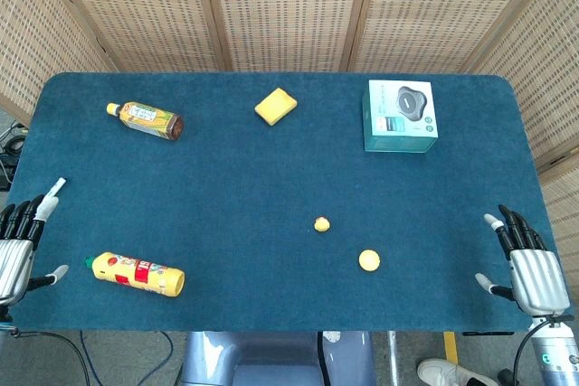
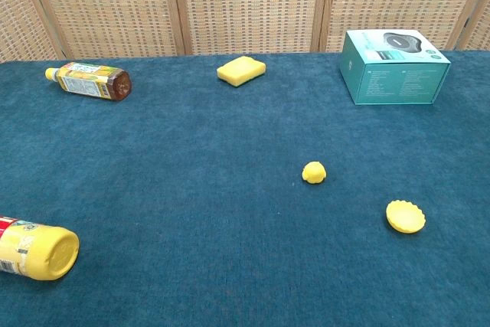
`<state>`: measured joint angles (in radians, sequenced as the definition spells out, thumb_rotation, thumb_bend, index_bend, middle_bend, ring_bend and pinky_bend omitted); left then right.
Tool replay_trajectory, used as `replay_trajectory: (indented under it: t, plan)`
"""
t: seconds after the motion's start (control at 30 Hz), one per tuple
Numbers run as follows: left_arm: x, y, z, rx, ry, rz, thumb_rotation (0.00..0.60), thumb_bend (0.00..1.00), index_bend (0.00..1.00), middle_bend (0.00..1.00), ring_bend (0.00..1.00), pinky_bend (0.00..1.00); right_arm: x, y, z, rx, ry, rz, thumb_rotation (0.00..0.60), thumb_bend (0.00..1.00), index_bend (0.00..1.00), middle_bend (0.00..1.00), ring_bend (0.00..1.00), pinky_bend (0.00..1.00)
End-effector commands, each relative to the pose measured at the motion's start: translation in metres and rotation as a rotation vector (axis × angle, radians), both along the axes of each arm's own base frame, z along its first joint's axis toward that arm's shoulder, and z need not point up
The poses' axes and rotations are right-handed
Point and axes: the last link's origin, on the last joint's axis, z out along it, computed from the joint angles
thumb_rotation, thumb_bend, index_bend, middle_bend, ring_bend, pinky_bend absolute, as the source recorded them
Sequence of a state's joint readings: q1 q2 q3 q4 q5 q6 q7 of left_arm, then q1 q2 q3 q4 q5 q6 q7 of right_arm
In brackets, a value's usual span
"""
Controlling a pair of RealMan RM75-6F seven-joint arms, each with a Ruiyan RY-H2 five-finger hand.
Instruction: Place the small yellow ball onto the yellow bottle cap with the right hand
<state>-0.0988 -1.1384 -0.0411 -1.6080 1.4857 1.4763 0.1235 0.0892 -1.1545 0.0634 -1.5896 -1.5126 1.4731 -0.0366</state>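
The small yellow ball [image 1: 321, 223] [image 2: 314, 172] lies on the blue table right of centre. The yellow bottle cap [image 1: 368, 260] [image 2: 405, 216], flat and scalloped, lies a short way to the ball's front right, apart from it. My right hand [image 1: 527, 258] is held above the table's right front edge, fingers spread and empty, well to the right of the cap. My left hand [image 1: 20, 240] is at the left front edge, also spread and empty. The chest view shows neither hand.
A yellow bottle [image 1: 137, 274] [image 2: 31, 248] lies front left, a brown tea bottle [image 1: 145, 119] [image 2: 88, 80] back left. A yellow sponge [image 1: 275, 105] [image 2: 240, 70] sits at back centre, a teal box [image 1: 401, 116] [image 2: 393, 66] back right. Wicker screens stand behind the table.
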Motion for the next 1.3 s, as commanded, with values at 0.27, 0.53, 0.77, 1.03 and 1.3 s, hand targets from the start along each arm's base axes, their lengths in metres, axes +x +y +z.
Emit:
replay_trajectory:
  t: [0.27,0.53,0.77,1.03,1.3]
  plan:
    - [-0.0022,0.0006,0.0007,0.004,0.004,0.009,0.600,0.13,0.00,0.00,0.00,0.00,-0.0010,0.0004,-0.0042,0.017,0.011,-0.016,0.600,0.00,0.10,0.00,0.00,0.12]
    - [-0.0010,-0.0010,0.0049,0.017,0.001,0.006,0.600,0.13,0.00,0.00,0.00,0.00,-0.0001,0.0011,-0.0038,0.018,0.012,-0.018,0.600,0.00,0.11,0.00,0.00,0.10]
    - [-0.0002,-0.0019,0.0040,0.015,0.006,0.005,0.600,0.13,0.00,0.00,0.00,0.00,-0.0011,0.0013,-0.0016,0.016,0.007,-0.023,0.600,0.00,0.13,0.00,0.00,0.10]
    - [-0.0004,-0.0046,0.0065,0.018,0.001,0.005,0.600,0.13,0.00,0.00,0.00,0.00,0.0011,0.0036,-0.0029,0.025,0.009,-0.017,0.600,0.00,0.16,0.00,0.00,0.09]
    - [-0.0038,-0.0063,0.0082,0.020,0.001,0.011,0.600,0.13,0.00,0.00,0.00,0.00,0.0058,0.0023,-0.0087,0.038,0.003,0.004,0.600,0.00,0.20,0.00,0.00,0.08]
